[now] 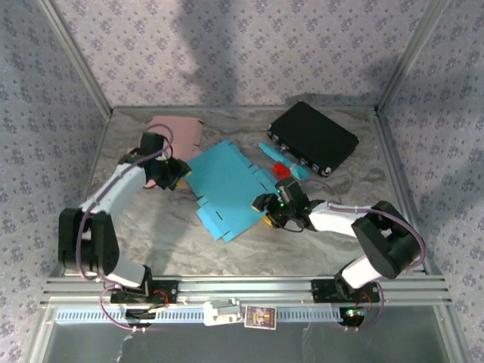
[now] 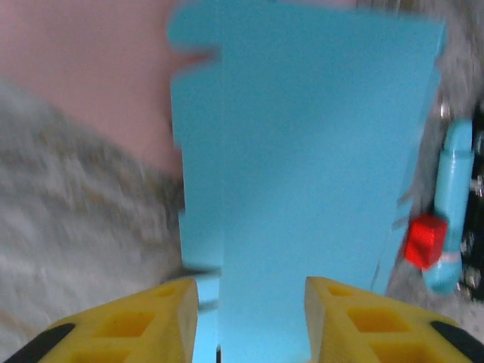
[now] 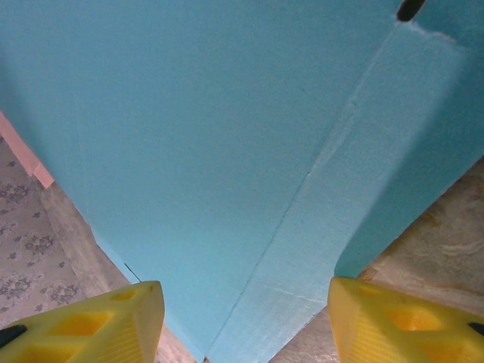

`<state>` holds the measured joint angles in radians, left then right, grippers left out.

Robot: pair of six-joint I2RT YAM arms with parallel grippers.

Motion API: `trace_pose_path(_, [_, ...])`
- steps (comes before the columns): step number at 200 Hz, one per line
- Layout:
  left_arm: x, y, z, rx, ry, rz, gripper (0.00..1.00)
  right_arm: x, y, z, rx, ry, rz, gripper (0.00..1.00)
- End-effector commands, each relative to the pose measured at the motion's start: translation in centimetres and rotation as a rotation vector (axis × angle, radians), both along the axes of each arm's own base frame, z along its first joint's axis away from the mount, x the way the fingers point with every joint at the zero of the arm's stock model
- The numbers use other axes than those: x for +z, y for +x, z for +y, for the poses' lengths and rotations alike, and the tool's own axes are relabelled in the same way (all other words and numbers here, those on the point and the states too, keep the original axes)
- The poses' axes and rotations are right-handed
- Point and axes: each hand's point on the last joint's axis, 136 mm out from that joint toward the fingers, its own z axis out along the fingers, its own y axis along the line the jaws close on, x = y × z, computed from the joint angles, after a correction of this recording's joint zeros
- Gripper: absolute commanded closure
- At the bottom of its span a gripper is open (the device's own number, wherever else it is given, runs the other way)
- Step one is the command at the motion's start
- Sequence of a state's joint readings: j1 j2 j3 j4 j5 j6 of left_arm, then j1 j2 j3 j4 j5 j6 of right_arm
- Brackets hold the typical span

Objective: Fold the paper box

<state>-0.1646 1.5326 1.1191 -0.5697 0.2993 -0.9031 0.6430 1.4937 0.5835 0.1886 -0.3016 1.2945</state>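
stage: early | blue sheet (image 1: 227, 187): unfolded, on surface (image 1: 189, 249) | left tool (image 2: 251, 291): jaws apart at sheet edge | right tool (image 3: 246, 299): released, astride sheet | remaining: every fold

The paper box (image 1: 227, 187) is an unfolded, bright blue die-cut sheet, not yet shaped into anything. It lies spread on the worktop (image 1: 189, 242), just left of the black case (image 1: 313, 138) and a little nearer than it, turned at a slant. Notched tabs and short slits line its edges, and straight crease lines run across the plain face (image 3: 189, 151).
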Motion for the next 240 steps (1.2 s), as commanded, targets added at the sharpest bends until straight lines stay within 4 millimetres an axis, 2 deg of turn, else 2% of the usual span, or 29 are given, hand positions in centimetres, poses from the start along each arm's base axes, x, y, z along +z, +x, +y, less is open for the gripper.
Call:
trace_pose_path(1, [-0.9, 3.5, 1.4, -0.047, 0.092, -0.001, 0.61, 0.0, -0.4, -0.8, -0.016, -0.013, 0.011, 0.38])
trace_pose_path(19, [-1.4, 6.5, 2.0, -0.046, 0.127, -0.024, 0.62, -0.4, -0.8, -1.1, -0.017, -0.017, 0.02, 0.38])
trace_pose_path(27, [-2.2, 7.4, 2.0, -0.048, 0.126, -0.015, 0.62, -0.5, -0.8, -1.1, -0.019, -0.015, 0.022, 0.38])
trace_pose_path(54, [-4.7, 8.6, 0.5, -0.099, 0.086, 0.019, 0.64, -0.7, -0.5, -1.0, -0.02, -0.005, 0.02, 0.37])
trace_pose_path(82, [-6.9, 7.9, 0.0, -0.116, 0.097, 0.058, 0.64, -1.0, -0.2, -1.0, -0.028, 0.004, 0.021, 0.37])
trace_pose_path(132, [-10.8, 5.5, 1.0, -0.136, 0.151, 0.141, 0.65, -1.4, 0.3, -0.4, -0.026, 0.033, 0.017, 0.38])
trace_pose_path(165, [-13.1, 4.3, 1.5, -0.153, 0.183, 0.2, 0.65, -1.5, -0.1, -1.1, -0.043, 0.033, 0.026, 0.38])
trace_pose_path(201, [-14.2, 3.3, 1.9, -0.17, 0.209, 0.228, 0.66, -1.1, 0.2, -1.6, -0.068, 0.044, -0.013, 0.39])
trace_pose_path(240, [-14.5, 2.8, 2.0, -0.177, 0.212, 0.239, 0.66, -0.5, 2.2, 0.4, -0.054, 0.152, -0.078, 0.46])
